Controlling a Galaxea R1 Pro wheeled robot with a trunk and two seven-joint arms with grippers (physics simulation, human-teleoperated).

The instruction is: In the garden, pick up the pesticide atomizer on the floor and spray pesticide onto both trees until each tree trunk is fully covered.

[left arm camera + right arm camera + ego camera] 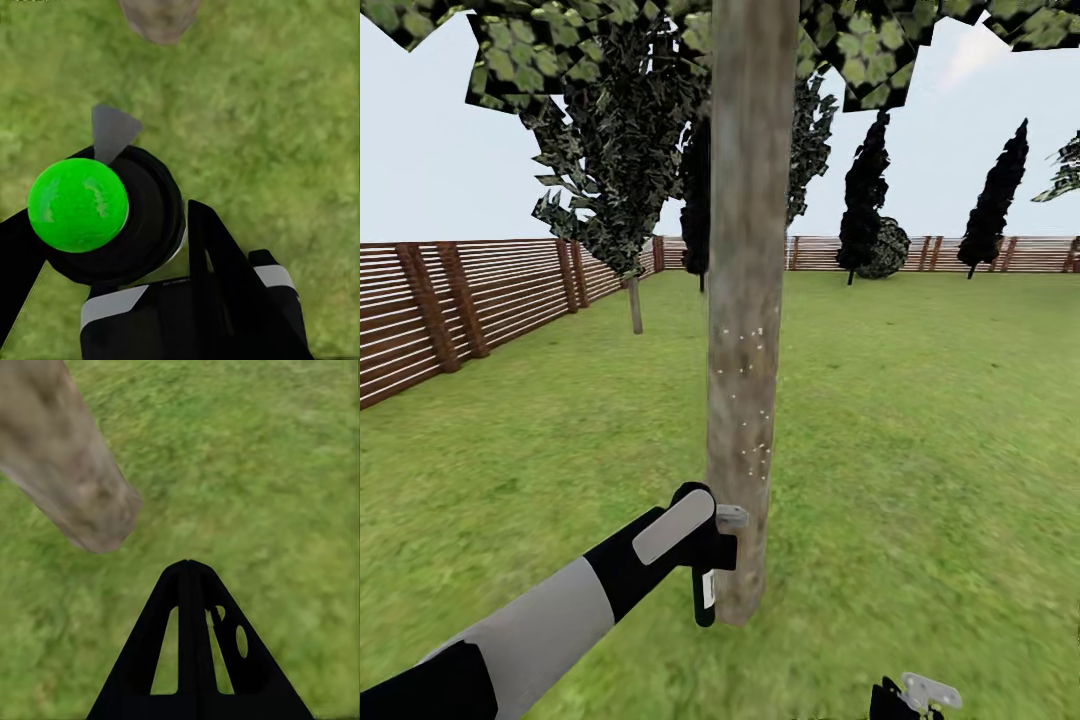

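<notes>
Right now the left gripper (120,240) is clamped round the black pesticide atomizer (112,217) w/ its green top, held low just beside the near tree trunk (745,330), which is flecked w/ pale specks, while the right gripper (191,577) hangs over grass (262,472), fingers pressed together, nothing btwn them.

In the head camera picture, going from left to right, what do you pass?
Slatted wooden fence → leafy tree → near tree trunk with white spray specks → dark cypress → second cypress.
</notes>
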